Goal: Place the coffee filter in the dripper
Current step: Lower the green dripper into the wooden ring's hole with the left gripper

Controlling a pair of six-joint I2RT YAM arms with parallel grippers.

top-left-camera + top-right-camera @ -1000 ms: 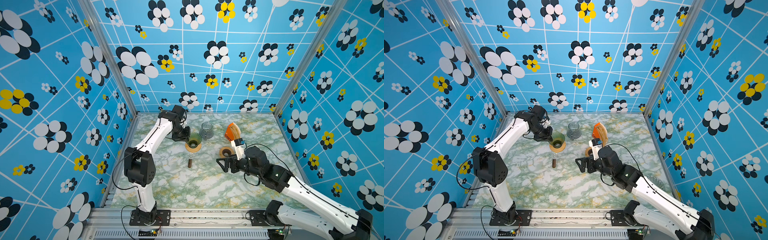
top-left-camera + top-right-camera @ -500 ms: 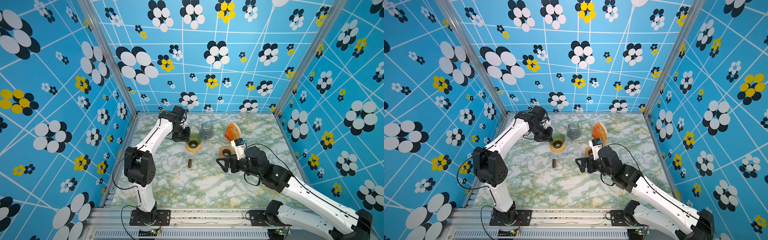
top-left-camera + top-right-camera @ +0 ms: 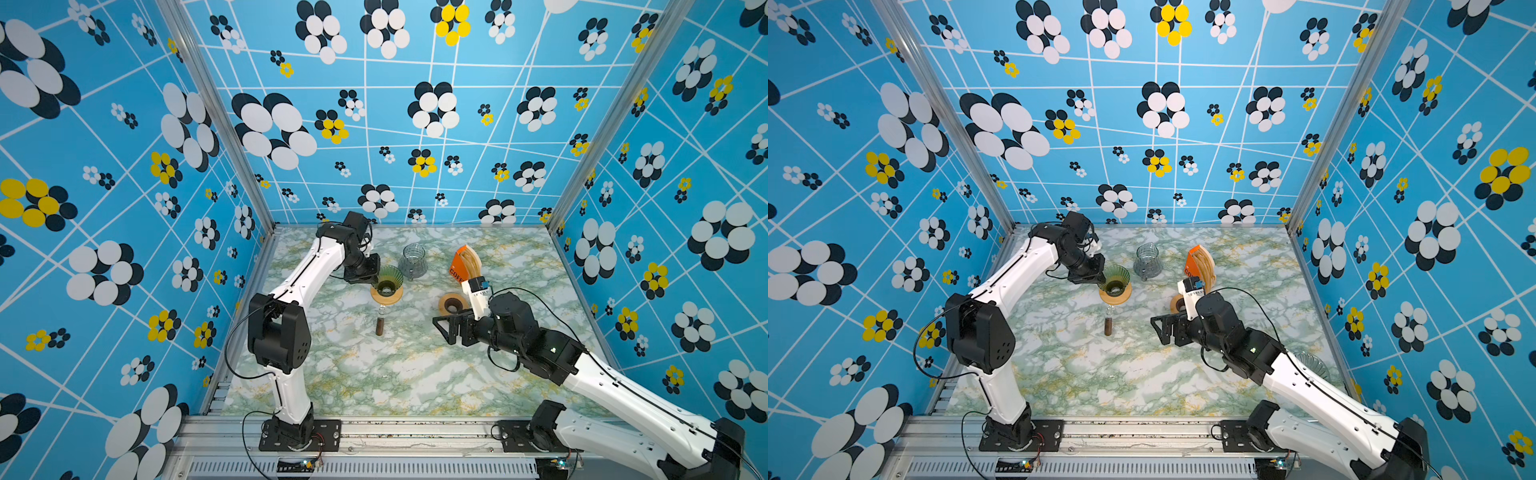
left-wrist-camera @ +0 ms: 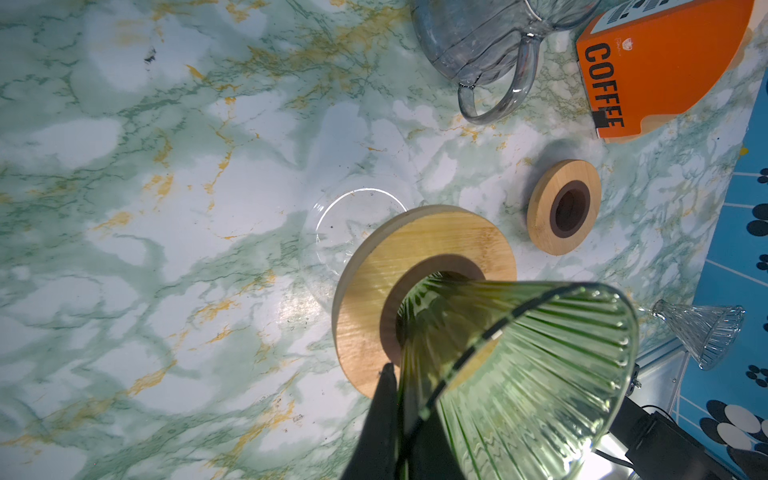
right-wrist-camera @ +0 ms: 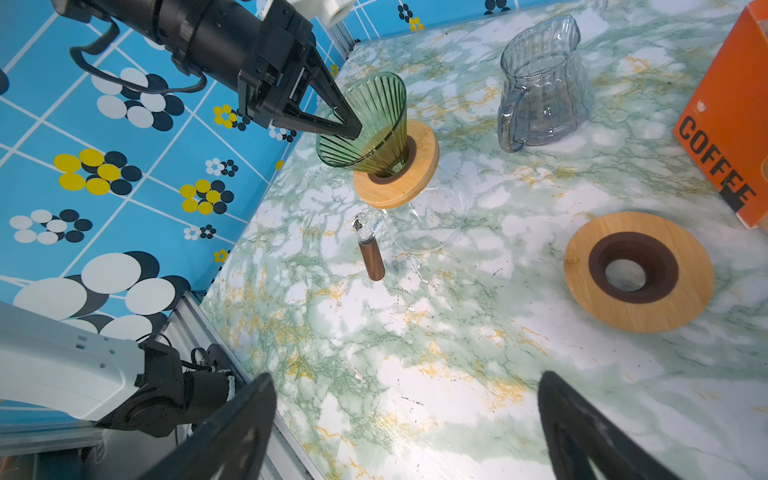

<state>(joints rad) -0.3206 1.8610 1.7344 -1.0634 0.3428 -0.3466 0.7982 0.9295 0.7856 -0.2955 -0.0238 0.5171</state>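
Nearest the arm bases, a clear glass cone (image 3: 1308,365) lies on the tabletop (image 3: 395,374), well to the right of the green dripper (image 3: 387,279) and partly hidden behind the right arm. A little farther in, the right pincer (image 3: 441,331) hangs released, its jaws spread wide over bare marble (image 5: 407,378) and gripping nothing, nearer than the dripper and off to its right.

Just in front of the dripper, a brown wooden handle (image 3: 379,326) juts toward the bases from a clear glass server (image 5: 432,224). A loose wooden ring (image 3: 452,302) with a dark inner collar lies flat to the dripper's right, apart from it.

The dripper itself leans, its narrow end seated in a second wooden ring (image 5: 397,174) that sits partly over the server's mouth. The left pincer (image 5: 353,126) is clenched on the dripper's rim from the left side, one finger inside the ribbed wall and one outside.

Behind and slightly right of the dripper stands a smoky glass pitcher (image 3: 412,261). Farther right than that, an orange box (image 3: 457,266) marked COFFEE stands upright, and the tan coffee filters (image 3: 473,261) are stacked inside it, well apart from the dripper. The dripper's bowl holds no paper.
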